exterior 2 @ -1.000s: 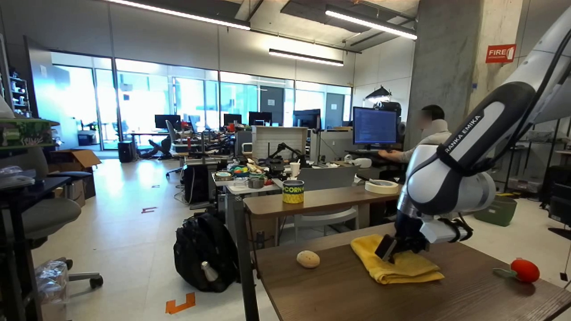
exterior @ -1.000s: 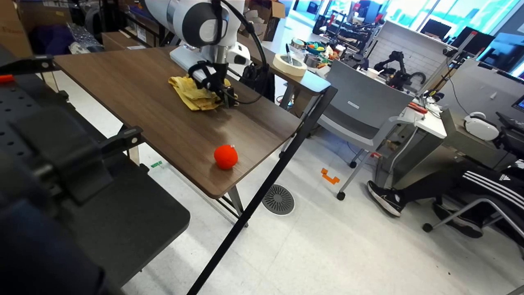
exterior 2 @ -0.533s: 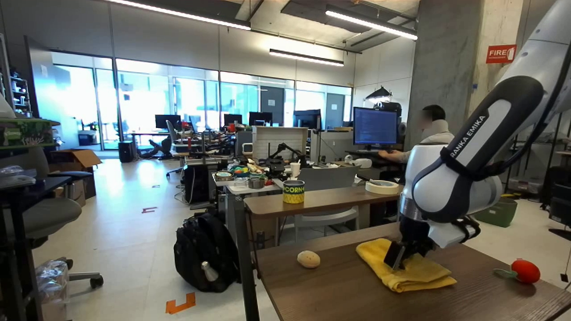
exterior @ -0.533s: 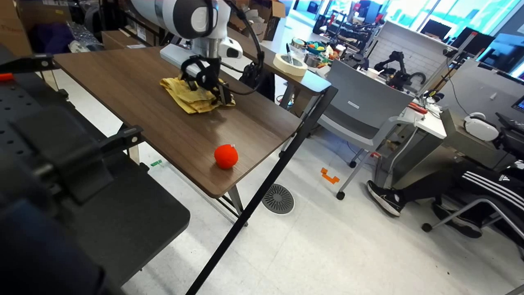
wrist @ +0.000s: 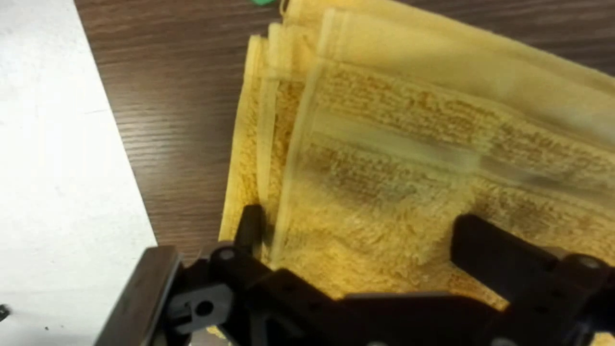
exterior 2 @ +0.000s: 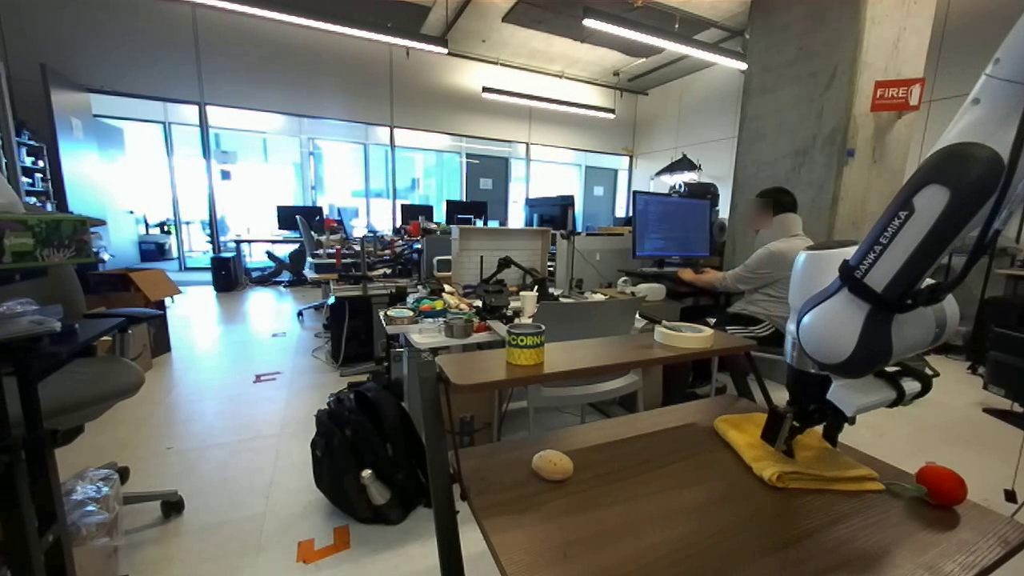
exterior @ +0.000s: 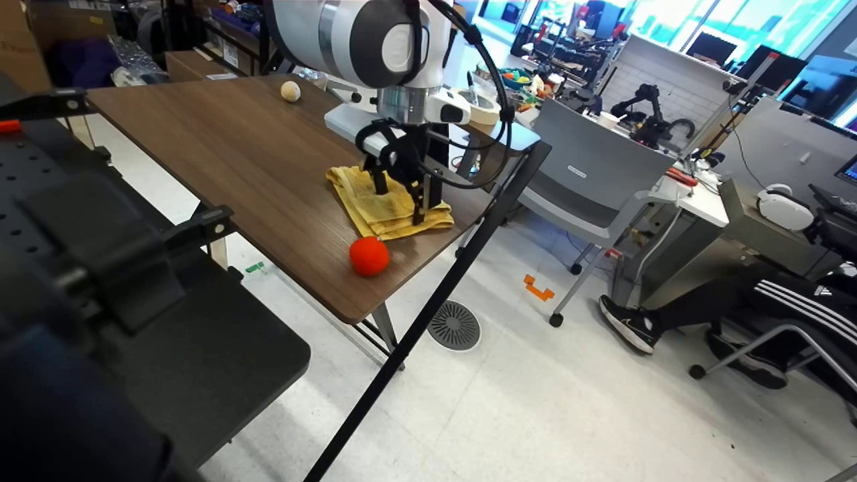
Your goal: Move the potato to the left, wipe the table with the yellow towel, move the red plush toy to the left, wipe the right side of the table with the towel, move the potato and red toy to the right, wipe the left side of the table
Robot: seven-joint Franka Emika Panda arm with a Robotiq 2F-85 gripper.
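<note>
Wrist view: your fingers (wrist: 495,254) stand spread wide, with the towel (wrist: 408,163) beneath and between them, pressed on, it seems, rather than pinched. Expect it light, soft and floppy, its folded layers apt to shear, so bring the finger over the layered edge further in and bear down with both tips.

Brown wood-grain desk (exterior: 221,140), yellow towel (exterior: 369,209) folded flat along near short edge, pincer (exterior: 400,203) pointing down at it with jaws apart, red plush toy (exterior: 369,256) just beside towel, toward near corner, potato (exterior: 290,92) positioned close to far corner
</note>
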